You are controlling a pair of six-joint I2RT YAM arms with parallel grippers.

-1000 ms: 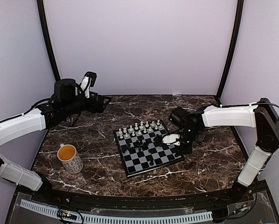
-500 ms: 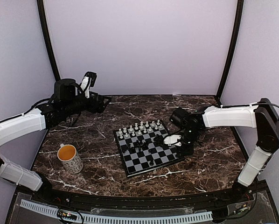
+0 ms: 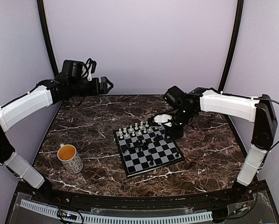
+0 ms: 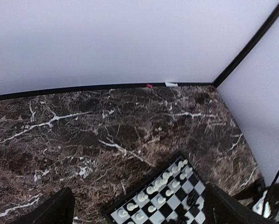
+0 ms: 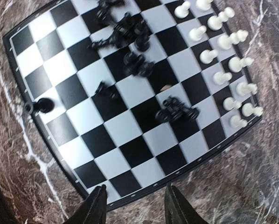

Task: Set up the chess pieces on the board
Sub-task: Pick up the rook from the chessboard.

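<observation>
Right fingers (image 5: 95,205) stand parted and empty over the dark rim of the small black-and-pale checked board (image 5: 130,126) on the dark veined marble table (image 3: 83,126); my left fingers (image 4: 55,210), spread wide, hang well apart from it. Tiny black chess pieces (image 5: 135,63) huddle mid-board, some toppled, ahead of my right fingers; tiny white chess pieces (image 5: 208,56) line one edge. Light, hard, tippy, I judge: pinch each narrow neck.

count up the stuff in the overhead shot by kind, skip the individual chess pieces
chessboard: 1
mug: 1
robot arms: 2 (left arm, right arm)
total: 4
</observation>
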